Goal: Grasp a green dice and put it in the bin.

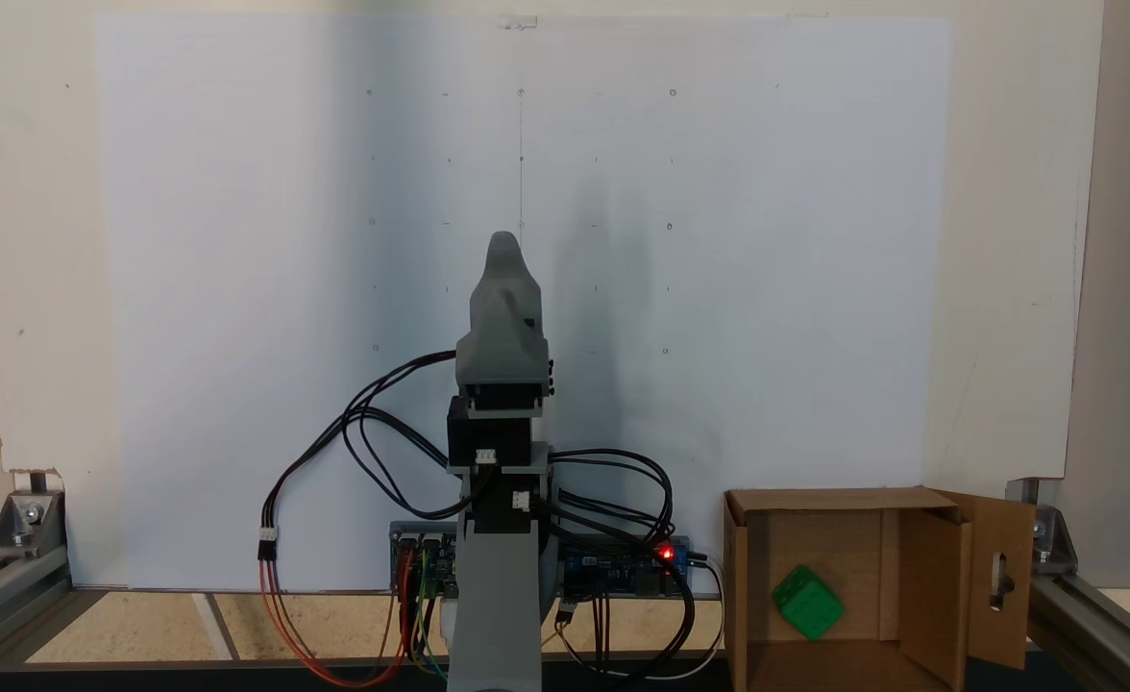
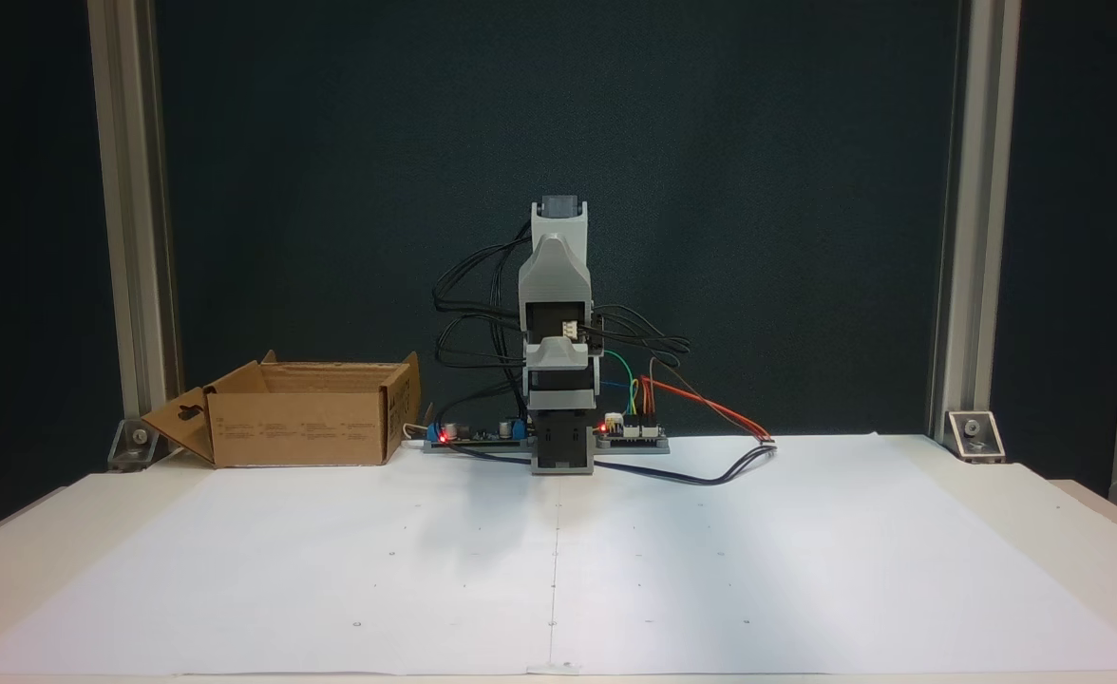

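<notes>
Bright green dice (image 1: pixel 807 603) with rounded corners inside cardboard bin (image 1: pixel 911 586), tool (image 1: pixel 504 252) state unclear

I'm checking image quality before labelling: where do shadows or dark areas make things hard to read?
In a fixed view, the arm casts a soft shadow on the white sheet to its right; the green dice in the bin stays clear. In the other fixed view, the backdrop is dark.

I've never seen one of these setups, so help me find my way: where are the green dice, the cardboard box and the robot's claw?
green dice (image 1: pixel 807 603): a fixed view, on its upper face.
cardboard box (image 2: pixel 302 429): a fixed view, on its front wall.
claw (image 1: pixel 504 252): a fixed view, at its tip.
</notes>
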Robot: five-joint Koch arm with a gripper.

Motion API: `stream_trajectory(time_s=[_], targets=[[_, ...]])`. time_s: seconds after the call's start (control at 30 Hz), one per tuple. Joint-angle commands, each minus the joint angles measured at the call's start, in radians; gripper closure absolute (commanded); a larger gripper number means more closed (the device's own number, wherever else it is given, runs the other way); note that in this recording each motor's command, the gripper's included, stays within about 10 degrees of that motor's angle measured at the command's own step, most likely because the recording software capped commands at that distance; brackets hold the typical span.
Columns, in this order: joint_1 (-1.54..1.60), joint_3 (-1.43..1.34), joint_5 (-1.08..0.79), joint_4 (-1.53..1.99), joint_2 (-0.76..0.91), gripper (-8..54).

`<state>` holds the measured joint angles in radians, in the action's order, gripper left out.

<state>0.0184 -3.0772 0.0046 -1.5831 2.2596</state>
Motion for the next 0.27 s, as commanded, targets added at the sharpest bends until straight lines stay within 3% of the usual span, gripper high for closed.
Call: stream_trajectory(time_s=[0.0, 0.23], targets=[[0.000, -0.049, -0.008, -0.058, 0.107, 1.0], [-0.005, -0.049, -0.009, -0.058, 0.107, 1.0]])
